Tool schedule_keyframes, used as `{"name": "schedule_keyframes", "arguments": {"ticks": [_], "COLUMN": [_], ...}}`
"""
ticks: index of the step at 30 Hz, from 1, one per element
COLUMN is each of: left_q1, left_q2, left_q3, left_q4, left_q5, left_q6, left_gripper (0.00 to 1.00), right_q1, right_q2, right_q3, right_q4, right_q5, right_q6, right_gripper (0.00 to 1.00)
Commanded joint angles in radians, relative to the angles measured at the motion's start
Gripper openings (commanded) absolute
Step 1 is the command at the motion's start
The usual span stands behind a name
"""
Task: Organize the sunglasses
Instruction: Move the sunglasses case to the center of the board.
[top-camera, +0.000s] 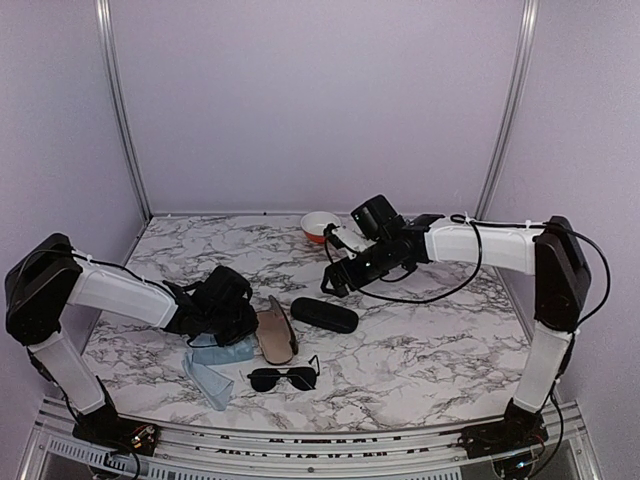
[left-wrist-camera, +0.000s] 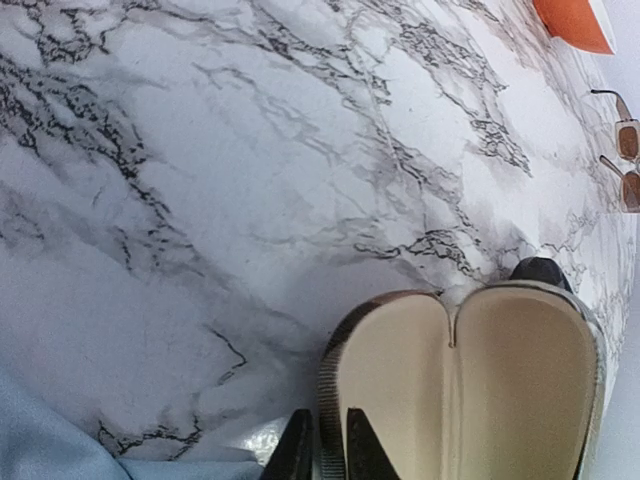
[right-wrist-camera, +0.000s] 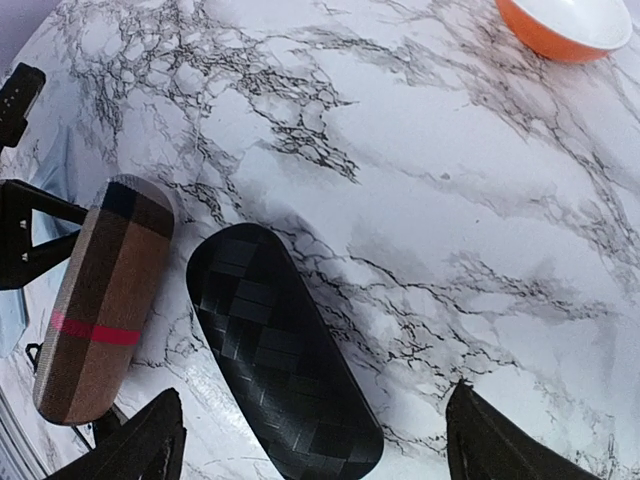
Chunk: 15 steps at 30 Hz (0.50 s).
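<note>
The small black sunglasses (top-camera: 285, 377) lie near the front edge, touched by neither gripper. The brown sunglasses (left-wrist-camera: 626, 160) show only at the right edge of the left wrist view, near the orange bowl; in the top view my right arm hides them. My left gripper (left-wrist-camera: 328, 460) is slightly open around the rim of the open brown case (left-wrist-camera: 470, 390), whose tan inside faces up (top-camera: 275, 333). My right gripper (right-wrist-camera: 320, 445) is wide open and empty, hovering over the closed black case (right-wrist-camera: 280, 350), which lies right of the brown case (top-camera: 323, 314).
An orange bowl (top-camera: 320, 225) stands at the back centre. A light blue cloth (top-camera: 215, 365) lies under and in front of my left gripper. The brown case's plaid outside with its red stripe (right-wrist-camera: 100, 300) shows left of the black case.
</note>
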Motion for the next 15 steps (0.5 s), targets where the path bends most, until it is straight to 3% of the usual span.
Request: {"name": "schedule_keyframes", "arguments": {"ticks": [1,15], "left_q1": [0.004,-0.053], "left_q2": [-0.028,-0.014], "left_q3": [0.007,0.007], "left_q4": [0.013,0.099], "left_q5": [-0.031,0.003], "left_q6": [-0.109,-0.158], "left_gripper": [0.21,0.25], "right_q1": [0.002,0.055], "right_q2": [-0.041,-0.091], "right_q3": [-0.021,-0.011], "right_q4": [0.040,0.060], "right_q5": [0.026,-0.032], "right_q6": [0.058,0.077], "right_gripper": [0.87,0.87]}}
